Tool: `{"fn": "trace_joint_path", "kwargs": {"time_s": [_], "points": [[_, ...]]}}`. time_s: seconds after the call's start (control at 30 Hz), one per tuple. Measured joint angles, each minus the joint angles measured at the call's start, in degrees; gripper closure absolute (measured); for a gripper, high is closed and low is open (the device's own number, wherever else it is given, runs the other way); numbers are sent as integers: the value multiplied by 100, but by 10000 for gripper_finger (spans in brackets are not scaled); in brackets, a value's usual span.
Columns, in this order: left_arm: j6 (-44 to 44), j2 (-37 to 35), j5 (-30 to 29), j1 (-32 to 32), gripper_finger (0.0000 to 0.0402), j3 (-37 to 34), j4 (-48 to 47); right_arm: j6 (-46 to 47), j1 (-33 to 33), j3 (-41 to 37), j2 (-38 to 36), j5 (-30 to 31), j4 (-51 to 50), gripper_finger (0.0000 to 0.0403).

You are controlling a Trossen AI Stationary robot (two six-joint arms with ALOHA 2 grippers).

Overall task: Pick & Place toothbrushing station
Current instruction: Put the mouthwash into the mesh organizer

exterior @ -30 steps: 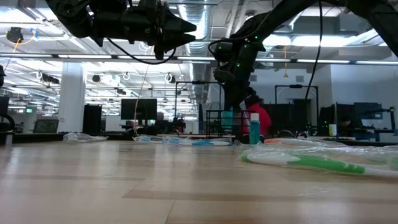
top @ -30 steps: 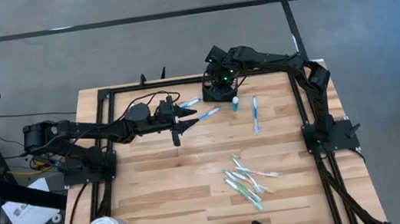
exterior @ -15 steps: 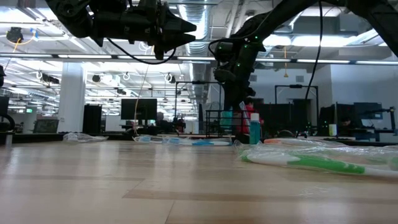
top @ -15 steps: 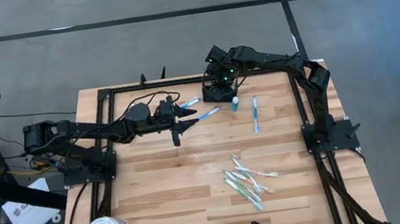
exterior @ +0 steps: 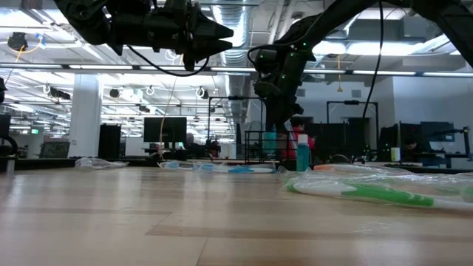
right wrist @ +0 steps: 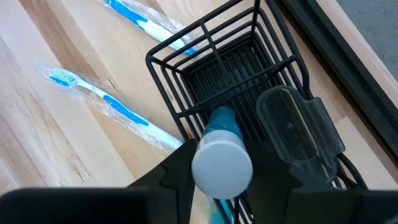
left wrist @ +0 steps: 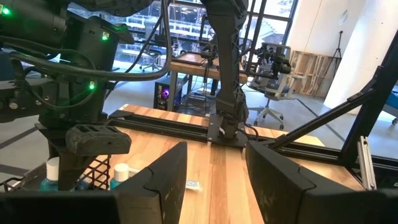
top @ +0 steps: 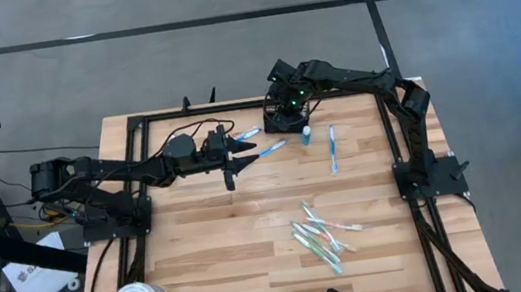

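The small black wire caddy (right wrist: 239, 68) sits at the far edge of the wooden surface (top: 252, 238). The right end effector (right wrist: 231, 163) is right over it, clenched on a blue tube with a white cap (right wrist: 221, 158). The left end effector (top: 239, 155) hangs released, nearby above the surface.

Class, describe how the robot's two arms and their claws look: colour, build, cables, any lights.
Both arms are black and jointed. The left arm carries looping black cables; the right arm shows small green lights near its wrist. Each claw, left claw and right claw, has two dark, angular fingers.
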Motion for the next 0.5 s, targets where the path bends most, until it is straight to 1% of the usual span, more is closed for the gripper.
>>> {"fn": "trace_joint_path", "kwargs": {"time_s": [0.1, 0.23, 0.33, 0.4, 0.5], "points": [[0, 0, 0, -1, 245, 0, 0, -2, 0, 0, 0, -5, -11, 291], [0, 0, -1, -1, 245, 0, 0, -2, 0, 0, 0, -17, -74, 319], [0, -1, -2, 0, 245, 0, 0, -2, 0, 0, 0, -17, -85, 321], [0, 0, 0, -2, 245, 0, 0, -2, 0, 0, 0, -17, -84, 309], [0, 0, 0, -1, 245, 0, 1, 0, 0, 0, 0, -13, -93, 268]]}}
